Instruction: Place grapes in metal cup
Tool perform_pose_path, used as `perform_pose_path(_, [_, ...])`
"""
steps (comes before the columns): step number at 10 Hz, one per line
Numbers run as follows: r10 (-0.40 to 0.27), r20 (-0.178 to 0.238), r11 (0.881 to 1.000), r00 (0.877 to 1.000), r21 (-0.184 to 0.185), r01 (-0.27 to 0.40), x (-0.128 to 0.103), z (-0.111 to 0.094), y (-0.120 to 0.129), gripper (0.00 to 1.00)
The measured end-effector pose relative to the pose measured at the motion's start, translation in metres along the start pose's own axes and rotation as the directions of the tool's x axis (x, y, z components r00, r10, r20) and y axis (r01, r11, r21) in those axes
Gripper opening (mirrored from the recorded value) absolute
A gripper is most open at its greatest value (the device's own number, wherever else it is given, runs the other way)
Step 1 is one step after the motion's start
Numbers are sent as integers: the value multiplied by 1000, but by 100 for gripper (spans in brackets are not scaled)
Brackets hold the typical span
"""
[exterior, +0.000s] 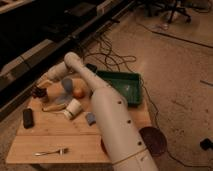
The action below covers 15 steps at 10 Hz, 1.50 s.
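Evidently the gripper (44,84) hung at the table's (75,145) far-left corner — its grasp impossible to tell — right beside the grapes (38,92), which seemed perched on the metal cup (40,98), likely for release.

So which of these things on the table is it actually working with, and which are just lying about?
In use:
- gripper, at the table's far left
- grapes, under the gripper
- metal cup, beneath the grapes

Lying about:
- white paper cup
- orange fruit
- fork
- green tray
- black object
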Motion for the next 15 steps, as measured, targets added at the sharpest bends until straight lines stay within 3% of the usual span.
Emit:
perform_pose_path(13, [2, -1, 1000, 1000, 0, -2, 2, 0, 0, 32])
perform_pose_path(15, [-21, -16, 1000, 1000, -13, 20, -3, -1, 0, 32])
